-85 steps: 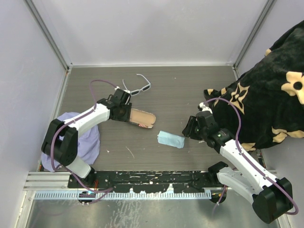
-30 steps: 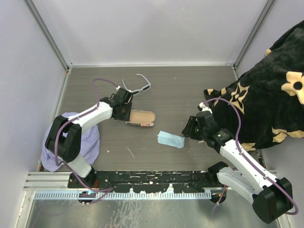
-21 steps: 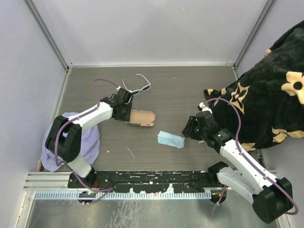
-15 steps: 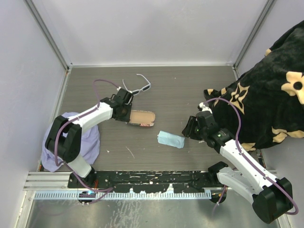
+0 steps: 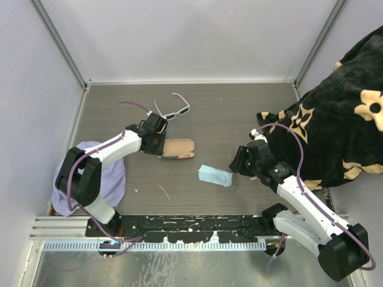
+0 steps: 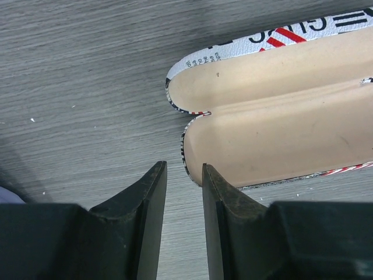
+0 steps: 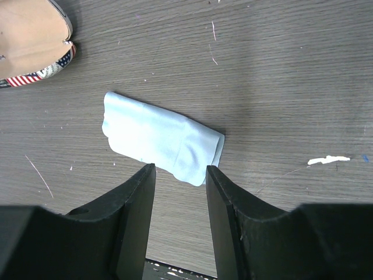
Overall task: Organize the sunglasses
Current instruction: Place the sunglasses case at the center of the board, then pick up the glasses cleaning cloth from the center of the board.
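Observation:
The sunglasses (image 5: 174, 111), white-framed with dark lenses, lie open on the table at the back, beyond the left gripper and in neither wrist view. My left gripper (image 5: 157, 143) sits at the left end of the flag-patterned case (image 5: 179, 148). The case lies open with its tan inside up (image 6: 274, 111). In the left wrist view the left gripper (image 6: 183, 175) has a narrow gap with nothing in it, just short of the case's edge. My right gripper (image 5: 239, 162) is open and empty beside the light blue cloth (image 5: 215, 176). In the right wrist view the right gripper (image 7: 179, 175) hovers over the cloth's near edge (image 7: 157, 137).
A purple cloth (image 5: 105, 179) lies at the front left under the left arm. A black blanket with cream flowers (image 5: 341, 119) fills the right side, behind the right arm. Walls close the table at the back and left.
The case has swung from slanted to nearly level, then slid slightly left. The left gripper has drawn back a little from its left end. The right arm has not moved.

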### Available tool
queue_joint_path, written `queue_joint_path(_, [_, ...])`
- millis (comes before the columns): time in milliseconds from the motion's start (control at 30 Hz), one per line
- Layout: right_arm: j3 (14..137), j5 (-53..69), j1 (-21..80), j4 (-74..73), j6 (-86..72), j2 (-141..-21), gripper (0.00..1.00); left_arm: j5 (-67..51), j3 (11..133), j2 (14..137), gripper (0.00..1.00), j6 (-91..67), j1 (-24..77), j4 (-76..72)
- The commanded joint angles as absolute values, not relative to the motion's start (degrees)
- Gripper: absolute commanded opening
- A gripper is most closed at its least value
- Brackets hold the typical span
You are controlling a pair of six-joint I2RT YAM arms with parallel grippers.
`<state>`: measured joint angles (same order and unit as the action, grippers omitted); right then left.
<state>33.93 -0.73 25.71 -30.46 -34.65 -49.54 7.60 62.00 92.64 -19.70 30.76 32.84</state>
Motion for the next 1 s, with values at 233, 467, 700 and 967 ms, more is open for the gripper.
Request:
queue_joint_path(233, [33.53,-2.96,25.67,-27.7,-35.53,-51.24,0.47,11.37,69.7,83.89,0.38,-19.77,31.07,34.8])
queue_joint_path(467, [31.86,-4.4,25.67,-26.74,-36.62,-53.91,0.51,12.17,67.03,78.92,0.44,-21.18,43.9,28.23])
queue_joint_path(700, [29.9,-3.43,25.67,-24.52,-37.07,-54.82,0.52,5.22,62.19,79.16,0.57,-25.56,46.96,13.63])
queue_joint_path(967, [29.43,-3.69,25.69,-23.9,-37.27,-52.39,0.53,20.36,66.55,75.49,1.0,-16.88,46.22,19.9])
